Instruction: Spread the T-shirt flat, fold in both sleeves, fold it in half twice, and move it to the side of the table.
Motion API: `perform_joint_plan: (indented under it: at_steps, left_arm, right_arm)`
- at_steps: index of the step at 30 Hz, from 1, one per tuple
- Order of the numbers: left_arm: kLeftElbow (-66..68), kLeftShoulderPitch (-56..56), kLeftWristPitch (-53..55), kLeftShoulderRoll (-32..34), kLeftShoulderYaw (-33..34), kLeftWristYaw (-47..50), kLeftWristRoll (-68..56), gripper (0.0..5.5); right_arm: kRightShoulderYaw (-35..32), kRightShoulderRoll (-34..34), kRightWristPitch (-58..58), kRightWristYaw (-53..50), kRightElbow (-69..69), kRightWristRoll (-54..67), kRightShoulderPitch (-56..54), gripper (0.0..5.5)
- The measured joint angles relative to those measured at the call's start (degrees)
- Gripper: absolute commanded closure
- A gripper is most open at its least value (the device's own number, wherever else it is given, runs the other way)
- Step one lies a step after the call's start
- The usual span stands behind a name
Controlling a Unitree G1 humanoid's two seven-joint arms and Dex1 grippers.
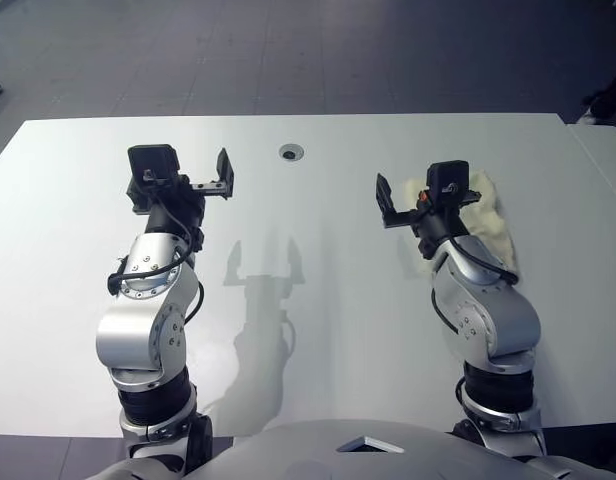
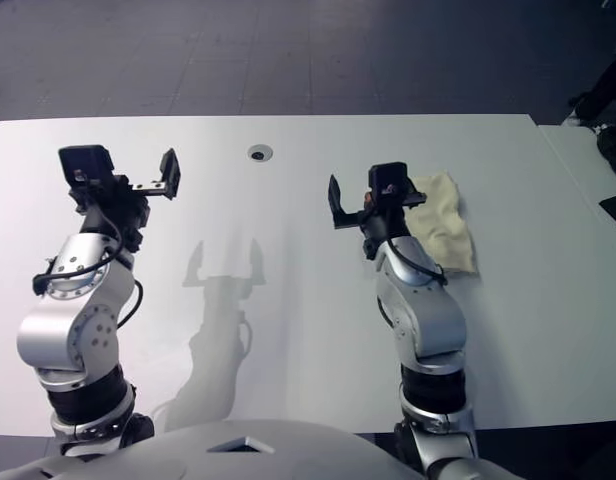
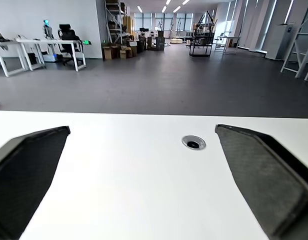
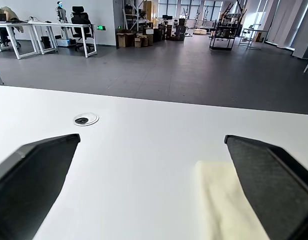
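The left hand (image 1: 183, 182) and right hand (image 2: 378, 202) hover open and empty over the table (image 1: 318, 320). The T-shirt (image 2: 444, 235) lies folded small toward the table's right side, just beside the right hand, so the task looks essentially done.

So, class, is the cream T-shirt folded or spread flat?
Folded: the cream cloth T-shirt lies as a small compact rectangle, no sleeves spread out.

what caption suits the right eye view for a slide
Folded T-shirt at the right of the table; left pincer and right pincer open, empty.
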Motion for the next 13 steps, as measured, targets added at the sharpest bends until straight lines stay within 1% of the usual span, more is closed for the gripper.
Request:
perform_joint_plan:
  at_steps: [13]
  left_arm:
    - [2.6, 1.7, -1.7, -0.7, -1.7, -0.8, 0.3, 0.1]
  right_arm:
    - [0.5, 3.4, -4.2, -0.1, 4.9, -3.5, -0.5, 0.11]
